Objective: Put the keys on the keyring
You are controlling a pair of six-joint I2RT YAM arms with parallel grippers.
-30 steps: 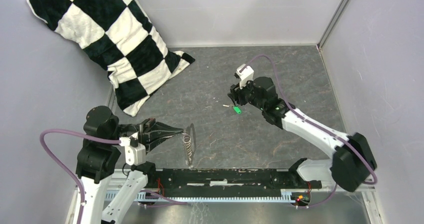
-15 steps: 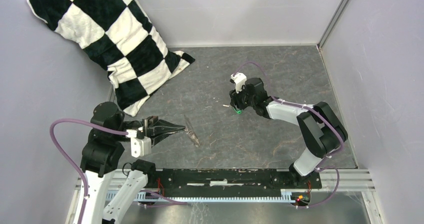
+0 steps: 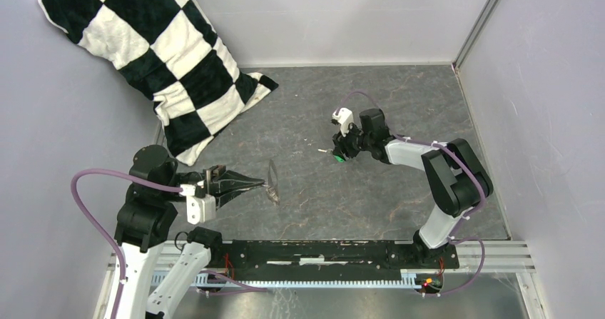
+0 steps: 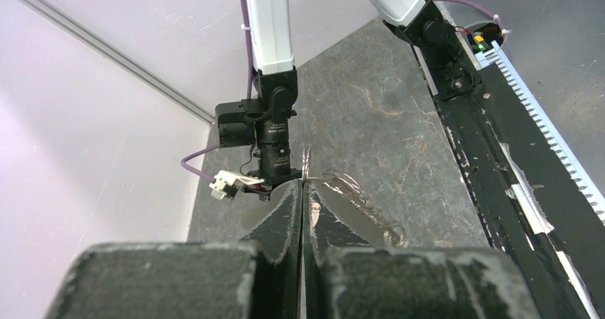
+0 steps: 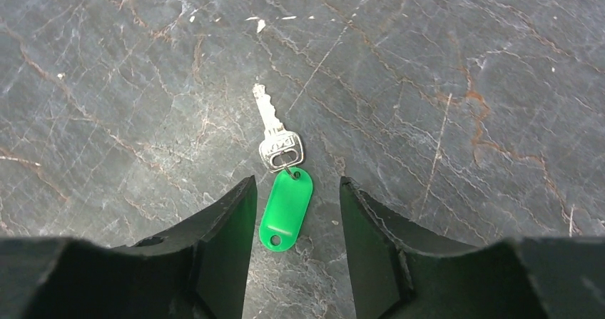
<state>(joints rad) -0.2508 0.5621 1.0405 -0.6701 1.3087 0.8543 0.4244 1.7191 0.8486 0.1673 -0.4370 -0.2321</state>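
A checkered pillow point(image 3: 153, 55) leans in the far-left corner of the grey worktop point(image 3: 399, 105), well apart from both arms. The left claw point(image 3: 263, 184) is closed on the keyring point(image 4: 364, 205). The right claw point(image 5: 296, 187) stands partly open, straddling the key point(image 5: 275, 130) lying on the worktop and its green tag point(image 5: 287, 208), apparently without contact.

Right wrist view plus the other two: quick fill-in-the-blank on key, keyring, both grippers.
The key lies on the table with a ____ tag hooked to its head. The right gripper is ____, one finger on either side of the tag. The keyring is pinched in the left gripper, which is ____.
Missing words: green; open; shut.
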